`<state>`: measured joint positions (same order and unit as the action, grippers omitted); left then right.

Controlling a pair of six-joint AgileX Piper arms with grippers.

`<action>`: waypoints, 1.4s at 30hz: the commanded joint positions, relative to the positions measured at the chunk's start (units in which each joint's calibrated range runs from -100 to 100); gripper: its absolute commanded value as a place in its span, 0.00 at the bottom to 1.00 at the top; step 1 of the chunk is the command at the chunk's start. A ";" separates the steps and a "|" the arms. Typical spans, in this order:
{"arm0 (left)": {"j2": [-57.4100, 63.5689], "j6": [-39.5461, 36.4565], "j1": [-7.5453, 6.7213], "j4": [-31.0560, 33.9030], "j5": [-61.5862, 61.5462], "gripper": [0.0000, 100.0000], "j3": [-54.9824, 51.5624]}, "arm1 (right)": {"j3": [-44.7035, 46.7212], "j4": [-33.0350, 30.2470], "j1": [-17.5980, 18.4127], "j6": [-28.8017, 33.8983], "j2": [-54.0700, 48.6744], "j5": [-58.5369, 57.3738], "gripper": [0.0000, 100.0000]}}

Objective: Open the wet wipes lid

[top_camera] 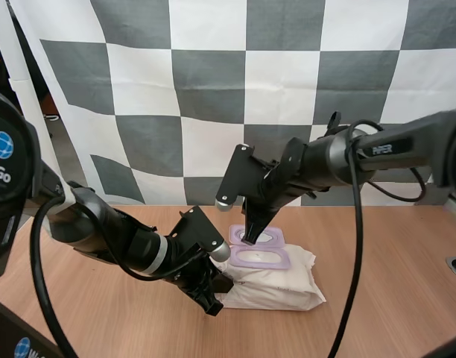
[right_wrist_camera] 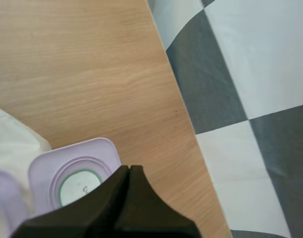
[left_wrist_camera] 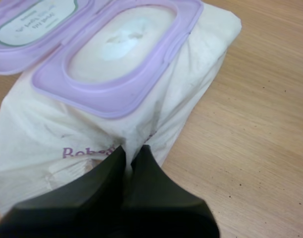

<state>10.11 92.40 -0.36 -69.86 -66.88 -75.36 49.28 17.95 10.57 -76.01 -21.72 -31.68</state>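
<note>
Pinching the left end of the pack (top_camera: 280, 287), my left gripper (top_camera: 222, 285) sits low on the table (top_camera: 392, 253), its arm reaching in from the left. From the left wrist, the left gripper (left_wrist_camera: 130, 151) has its two fingers drawn almost together, the tips nipping a creased fold of the white wrapper on the pack (left_wrist_camera: 37, 148), just below the printed purple lettering.

The pack lies flat near the middle of the table (left_wrist_camera: 260, 124), and its purple lid (top_camera: 267, 237) is open, folded back flat on the far side. The oval frame (top_camera: 259, 259) around the opening faces up. From the left wrist, the frame (left_wrist_camera: 117, 94) shows a white wipe (left_wrist_camera: 122, 37) inside, with the lid (left_wrist_camera: 32, 25) lying beside it.

My right gripper (top_camera: 250, 239) points down at the open lid, its tip at the lid's left part. From the right wrist, the right gripper (right_wrist_camera: 127, 168) has its fingers closed together into one dark wedge holding nothing, just over the edge of the lid (right_wrist_camera: 77, 168), with bare table (right_wrist_camera: 67, 59) beyond.
</note>
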 commanded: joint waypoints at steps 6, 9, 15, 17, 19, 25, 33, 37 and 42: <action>0.02 0.88 0.01 2.52 -4.27 0.57 0.06 | -0.82 -21.37 -0.07 23.69 -24.95 -31.94 0.00; 0.42 0.88 0.01 2.52 -4.74 0.95 0.06 | -0.82 -23.49 -0.07 26.81 -30.46 -41.80 0.00; 6.50 0.88 0.01 4.43 -5.63 1.00 0.06 | -0.82 -23.37 -0.07 27.64 -43.82 -44.08 0.00; 10.88 0.88 0.01 5.47 -6.66 1.00 0.06 | -0.82 -23.10 -0.07 27.64 -46.77 -44.26 0.00; 14.54 0.77 0.01 5.47 -6.66 1.00 0.06 | -0.82 -22.26 -0.07 27.73 -49.10 -44.26 0.00; 38.01 -2.59 0.01 7.09 -5.53 1.00 0.22 | -0.82 -18.31 -0.07 30.49 -51.86 -44.26 0.00; 65.40 -11.44 0.01 13.10 -6.08 1.00 6.98 | -0.82 -17.20 -0.07 32.86 -51.86 -43.33 0.00; 73.37 -16.77 0.01 13.10 -10.51 1.00 11.17 | -0.82 -16.25 -0.07 35.72 -52.17 -42.98 0.00; 80.93 -24.98 0.01 13.50 -14.19 0.48 15.98 | -1.40 -15.03 -0.07 35.72 -55.88 -39.84 0.00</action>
<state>64.18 73.03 -0.36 -56.30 -81.32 -60.64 48.16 2.85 10.50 -40.33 -76.58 -72.48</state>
